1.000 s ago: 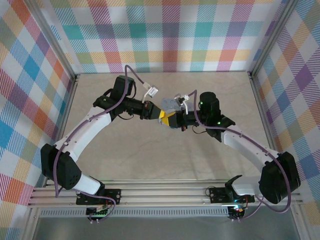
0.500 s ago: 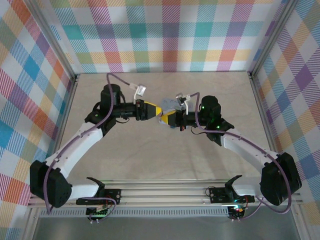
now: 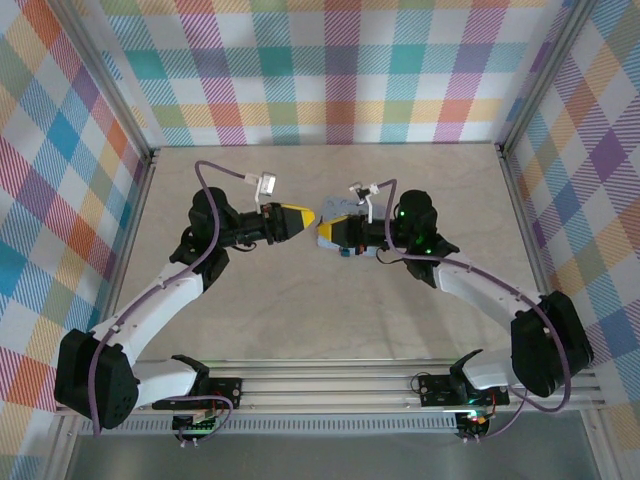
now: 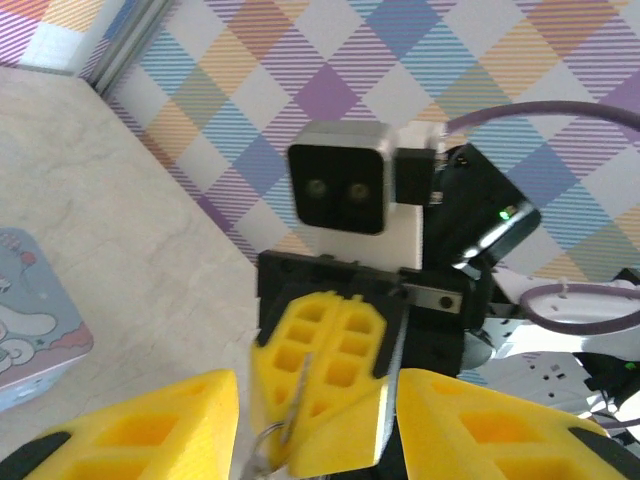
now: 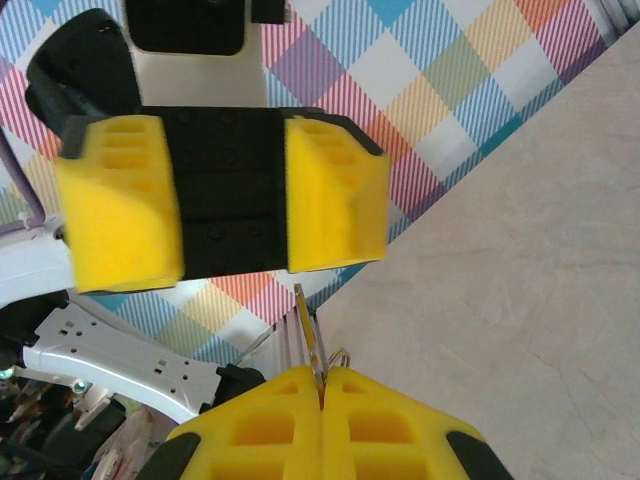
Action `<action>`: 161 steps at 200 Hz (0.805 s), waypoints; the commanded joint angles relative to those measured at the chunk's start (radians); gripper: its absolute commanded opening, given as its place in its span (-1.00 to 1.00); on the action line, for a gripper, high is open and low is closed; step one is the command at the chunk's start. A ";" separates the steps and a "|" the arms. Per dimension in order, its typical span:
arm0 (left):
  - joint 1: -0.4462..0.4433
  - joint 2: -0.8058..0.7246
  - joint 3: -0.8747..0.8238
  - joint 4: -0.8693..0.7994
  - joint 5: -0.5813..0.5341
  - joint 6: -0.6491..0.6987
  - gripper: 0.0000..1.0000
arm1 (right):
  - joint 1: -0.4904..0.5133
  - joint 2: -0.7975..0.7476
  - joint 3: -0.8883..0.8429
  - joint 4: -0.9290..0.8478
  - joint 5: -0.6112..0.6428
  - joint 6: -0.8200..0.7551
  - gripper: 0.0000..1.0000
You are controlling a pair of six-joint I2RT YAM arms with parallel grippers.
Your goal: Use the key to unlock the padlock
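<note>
No lettering, numbers or brand marks legible anywhere in the frames. Pale blue flat object (image 4: 30, 315) lying on the worktop carries a printed cartoon figure, white with small pink touches; whether any words go with it cannot be told, as the print is soft and cut off by the frame edge.

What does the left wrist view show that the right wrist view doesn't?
Left wrist: the right gripper head-on, jaws shut on the key, its camera above, and a blue printed object lying on the table. Right wrist: the left gripper head-on, jaws open. Both: the key, the table and the plaid wall.
</note>
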 commanded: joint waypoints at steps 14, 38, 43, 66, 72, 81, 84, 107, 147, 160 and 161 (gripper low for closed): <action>-0.016 0.018 0.006 0.052 0.030 -0.005 -0.12 | 0.003 0.015 0.041 0.082 -0.046 0.044 -1.00; -0.015 0.020 -0.001 0.021 0.005 0.019 -0.13 | 0.004 0.014 0.043 0.080 -0.050 0.041 -1.00; -0.016 0.021 -0.004 0.018 0.001 0.022 -0.13 | 0.004 0.012 0.043 0.077 -0.051 0.039 -1.00; -0.016 0.032 -0.004 0.015 0.007 0.025 -0.13 | 0.005 0.012 0.041 0.074 -0.055 0.039 -1.00; -0.016 0.037 -0.004 0.016 0.010 0.025 -0.13 | 0.005 0.012 0.041 0.074 -0.057 0.039 -1.00; -0.016 0.040 -0.004 0.020 0.022 0.025 -0.14 | 0.005 0.013 0.043 0.074 -0.059 0.040 -1.00; -0.017 0.042 -0.004 0.021 0.025 0.025 -0.15 | 0.005 0.013 0.043 0.074 -0.061 0.039 -1.00; -0.024 0.055 0.008 0.019 0.053 0.025 -0.20 | 0.005 0.022 0.049 0.074 -0.071 0.044 -1.00; -0.034 0.070 0.016 0.012 0.064 0.025 -0.52 | 0.006 0.030 0.052 0.082 -0.079 0.050 -1.00; -0.036 0.072 0.020 0.012 0.070 0.025 -0.58 | 0.006 0.032 0.053 0.082 -0.081 0.050 -1.00; -0.037 0.073 0.020 0.012 0.071 0.025 -0.59 | 0.006 0.032 0.053 0.082 -0.081 0.050 -1.00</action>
